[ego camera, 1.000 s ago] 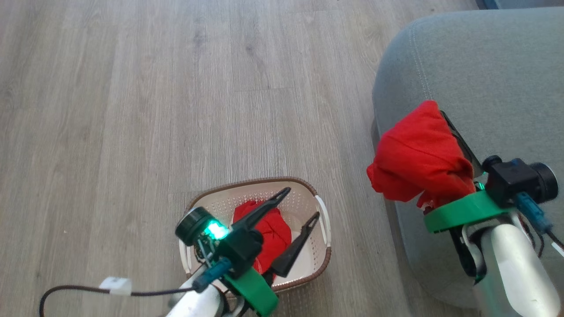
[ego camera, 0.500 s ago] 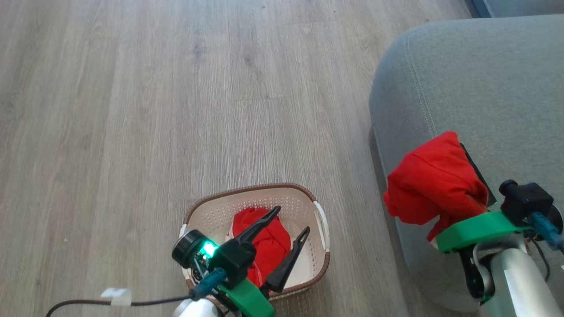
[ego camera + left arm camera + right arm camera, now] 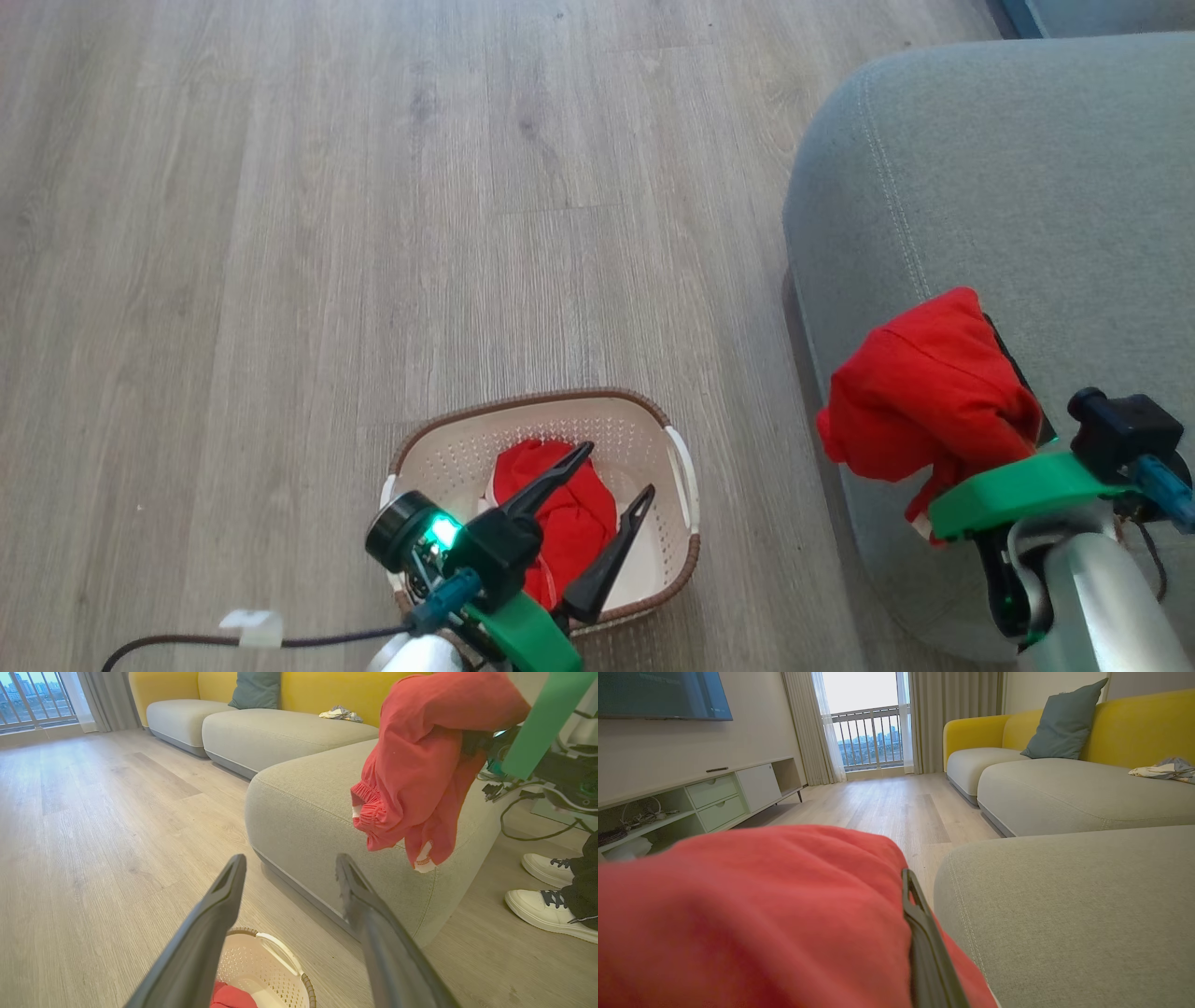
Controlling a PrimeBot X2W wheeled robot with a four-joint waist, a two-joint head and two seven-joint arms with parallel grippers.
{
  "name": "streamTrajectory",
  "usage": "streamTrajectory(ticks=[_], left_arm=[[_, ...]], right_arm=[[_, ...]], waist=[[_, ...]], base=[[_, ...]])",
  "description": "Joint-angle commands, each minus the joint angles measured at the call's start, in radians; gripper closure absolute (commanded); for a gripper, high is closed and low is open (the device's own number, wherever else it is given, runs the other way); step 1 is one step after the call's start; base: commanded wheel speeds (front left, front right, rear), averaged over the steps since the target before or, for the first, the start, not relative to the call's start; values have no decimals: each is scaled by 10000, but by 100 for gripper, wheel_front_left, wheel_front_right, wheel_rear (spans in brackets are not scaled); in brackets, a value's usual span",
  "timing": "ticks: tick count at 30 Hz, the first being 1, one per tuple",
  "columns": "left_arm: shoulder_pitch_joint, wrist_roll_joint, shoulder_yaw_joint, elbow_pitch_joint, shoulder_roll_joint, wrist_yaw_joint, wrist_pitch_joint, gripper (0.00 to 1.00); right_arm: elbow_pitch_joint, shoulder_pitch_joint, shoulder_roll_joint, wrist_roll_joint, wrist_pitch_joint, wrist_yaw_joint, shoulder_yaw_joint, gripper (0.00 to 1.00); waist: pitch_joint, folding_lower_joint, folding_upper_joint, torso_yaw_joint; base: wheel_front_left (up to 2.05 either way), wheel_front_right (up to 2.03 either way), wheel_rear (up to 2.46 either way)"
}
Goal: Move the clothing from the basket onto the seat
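Note:
The cream basket stands on the wood floor, with one red garment bunched inside it. My left gripper hovers high above that garment, open, with nothing between its fingers; it also shows over the basket in the left wrist view. A second red garment with white trim hangs off my right gripper, which is shut on it at the front edge of the grey seat. The fabric hides one finger; the other finger shows.
A person's white shoes stand on the floor beside the seat's near end. A cable trails left from my left arm. More grey cushions, a yellow backrest, a teal pillow and a low TV cabinet lie farther off.
My right gripper has carried the red garment down and right in the head view, partly over the seat's edge. The head camera shifted slightly. The left gripper stays open over the basket.

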Motion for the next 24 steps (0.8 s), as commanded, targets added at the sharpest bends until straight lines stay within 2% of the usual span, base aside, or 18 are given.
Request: streamTrajectory(ticks=[1,12,19,24], left_arm=[[-196,37,310,-221,-84,-10,-51,0],[-301,85,239,-276,-15,-10,-51,0],[-542,148,221,-434,34,-10,-51,0],[-652,234,254,-555,95,-10,-51,0]], right_arm=[[-273,-326,-20,44,-94,-2,229,100],[-402,-505,-31,-102,-94,-2,285,100],[-704,-586,-37,-265,-94,-2,128,100],[-729,-691,-32,-400,-94,-2,-97,100]], waist=[[19,0,0,-9],[164,0,0,-518],[486,0,0,-1369],[721,0,0,-2231]], base=[[0,0,0],[0,0,0],[0,0,0],[0,0,0]])
